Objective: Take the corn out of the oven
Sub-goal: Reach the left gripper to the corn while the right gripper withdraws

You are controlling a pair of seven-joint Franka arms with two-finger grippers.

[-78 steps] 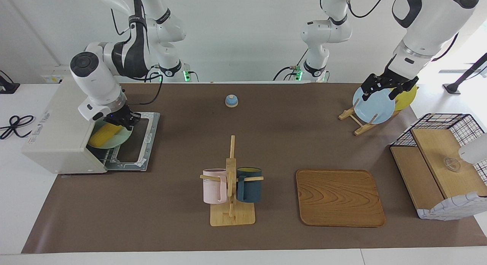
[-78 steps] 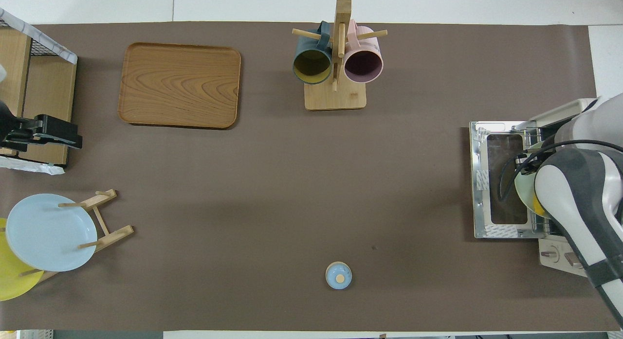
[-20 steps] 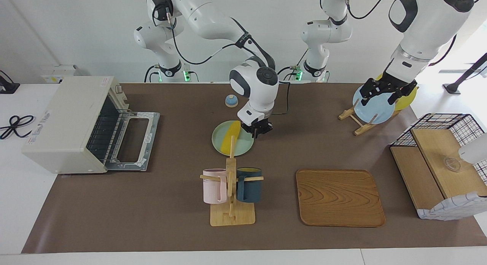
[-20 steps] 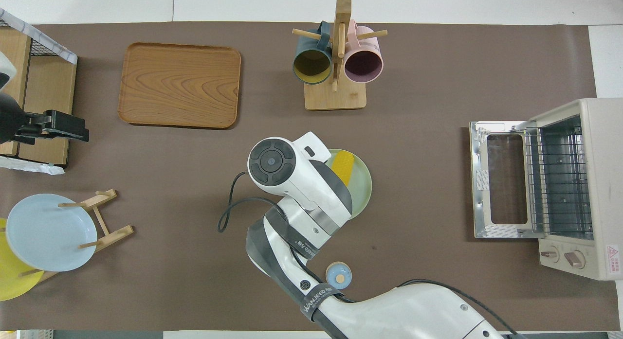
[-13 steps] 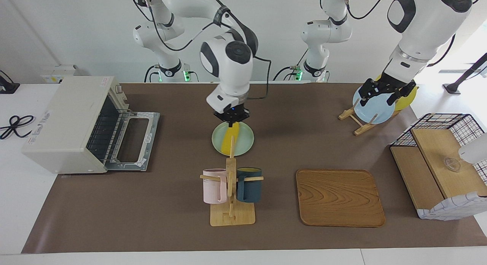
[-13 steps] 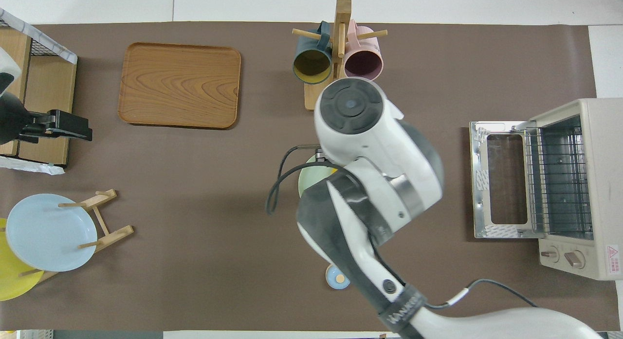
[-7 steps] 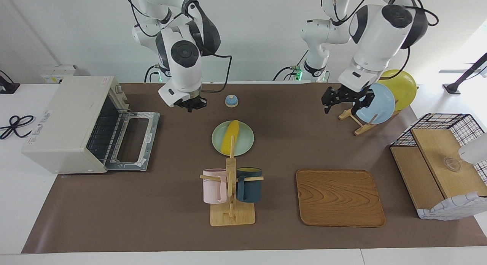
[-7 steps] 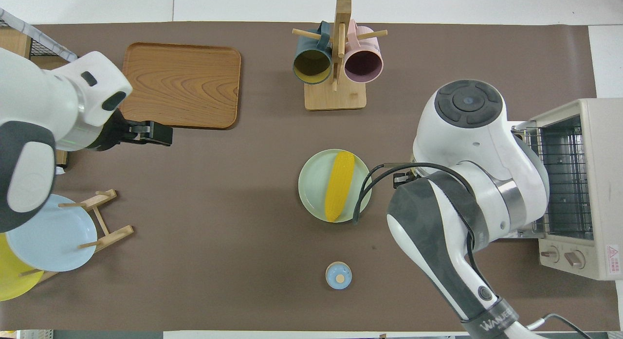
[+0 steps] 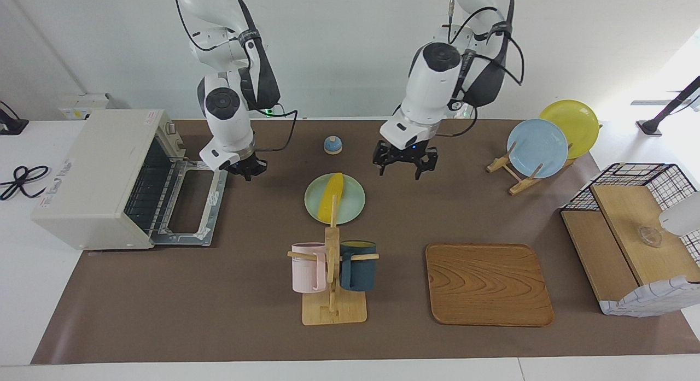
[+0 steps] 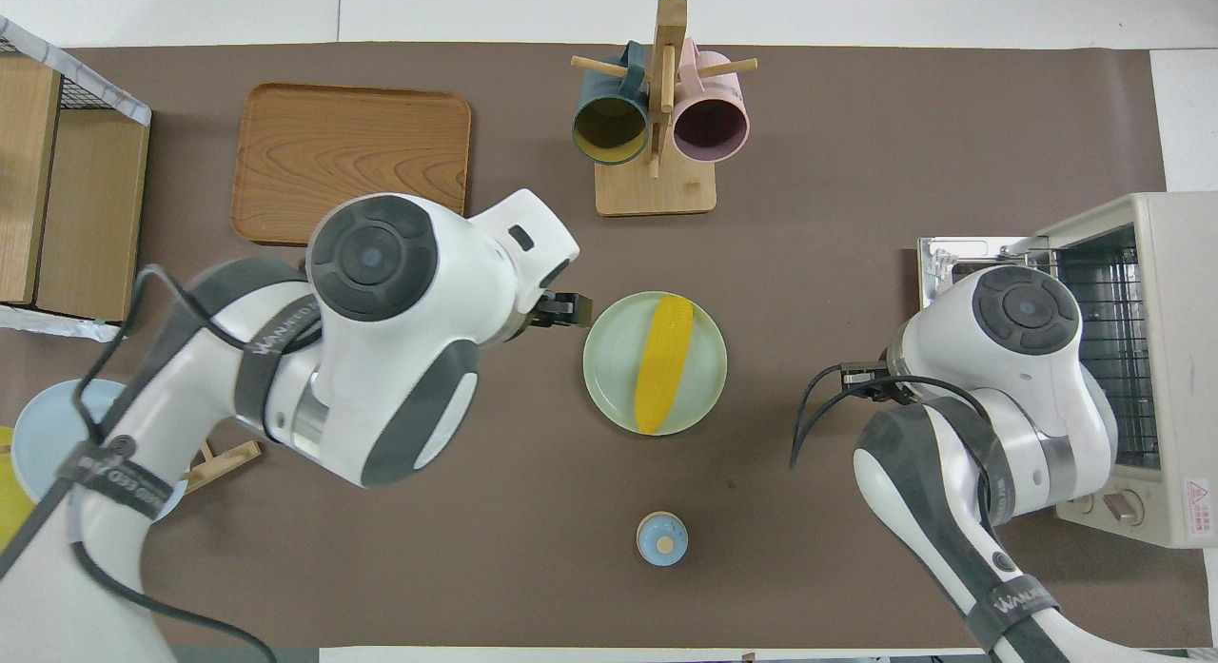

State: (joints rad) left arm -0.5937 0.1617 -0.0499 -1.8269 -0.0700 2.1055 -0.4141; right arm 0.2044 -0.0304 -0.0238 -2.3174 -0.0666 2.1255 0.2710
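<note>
Oven: one, at the right arm's end of the worktop; drop-down door lying open, wire rack bare.

Right gripper: raised over the corner of the open door nearest the robots; jaws shut, fingertips together, holding nothing; half a second earlier it hung higher, between oven and green plate.

Bell: one, small and blue, nearer to the robots than the green plate.

Corn: one, out of the oven, lying flat on the green plate at mid-worktop; long axis running from nearer the robots to farther from them, slightly slanted, the nearer end leaning toward the left arm's end; narrower end seemingly the nearer one; free of both grippers; unmoved over the last half second; some seconds earlier it sat on this plate at the oven mouth, in the right gripper's hold.

Mug stand: one, wooden, farther from the robots than the green plate; mugs, two: pink and dark blue, one on each peg.

Left gripper: over bare worktop just beside the green plate, toward the left arm's end; jaws spread wide, holding nothing; half a second earlier it was by the tray.

Tray: one, wooden, bare.

Plate stand: one; upright plates, two: blue and yellow; plates in all, three.

Wire basket: one, at the left arm's end.
</note>
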